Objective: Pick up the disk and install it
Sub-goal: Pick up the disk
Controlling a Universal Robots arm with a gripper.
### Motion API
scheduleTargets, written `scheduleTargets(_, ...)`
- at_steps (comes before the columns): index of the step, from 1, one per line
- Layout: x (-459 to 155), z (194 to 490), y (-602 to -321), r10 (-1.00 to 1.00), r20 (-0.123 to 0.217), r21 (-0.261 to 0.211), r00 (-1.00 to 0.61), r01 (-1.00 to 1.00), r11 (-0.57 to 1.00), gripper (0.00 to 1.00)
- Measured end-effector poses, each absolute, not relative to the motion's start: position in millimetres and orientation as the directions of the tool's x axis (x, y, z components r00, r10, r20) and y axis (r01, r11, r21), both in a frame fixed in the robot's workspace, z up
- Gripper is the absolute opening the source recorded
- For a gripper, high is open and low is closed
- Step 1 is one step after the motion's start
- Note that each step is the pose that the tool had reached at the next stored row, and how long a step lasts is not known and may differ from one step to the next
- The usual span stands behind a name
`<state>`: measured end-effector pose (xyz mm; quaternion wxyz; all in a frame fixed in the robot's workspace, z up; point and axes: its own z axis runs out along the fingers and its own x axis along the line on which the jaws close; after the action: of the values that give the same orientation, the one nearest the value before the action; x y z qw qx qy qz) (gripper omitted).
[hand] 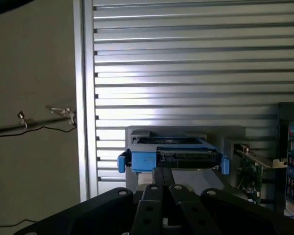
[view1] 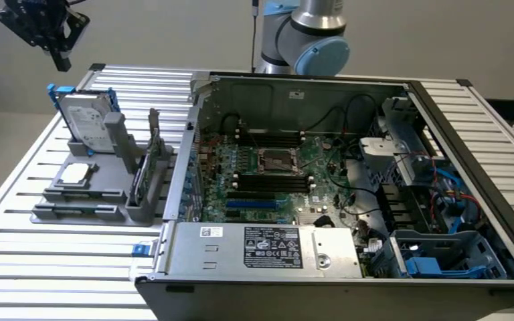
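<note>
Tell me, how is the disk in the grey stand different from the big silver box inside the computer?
The disk stands upright in the grey stand beside the computer; the silver box lies flat inside the computer case. The disk is much smaller than the box. The disk has a blue frame along its edges; the box's body is plain metal. Both are silver-grey with a white label printed in black.

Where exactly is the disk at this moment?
The disk stands on edge in the grey holder on the slatted table, to the exterior view's left of the open computer case; the shut gripper hangs above it.
</note>
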<state>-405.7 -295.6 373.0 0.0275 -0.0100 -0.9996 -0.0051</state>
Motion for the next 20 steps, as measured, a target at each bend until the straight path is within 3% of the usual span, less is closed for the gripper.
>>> scheduleTargets(20, -405.7, 372.0, -295.6, -0.324, 0.055, 0.010, -0.944, -0.324, 0.946, 0.11)
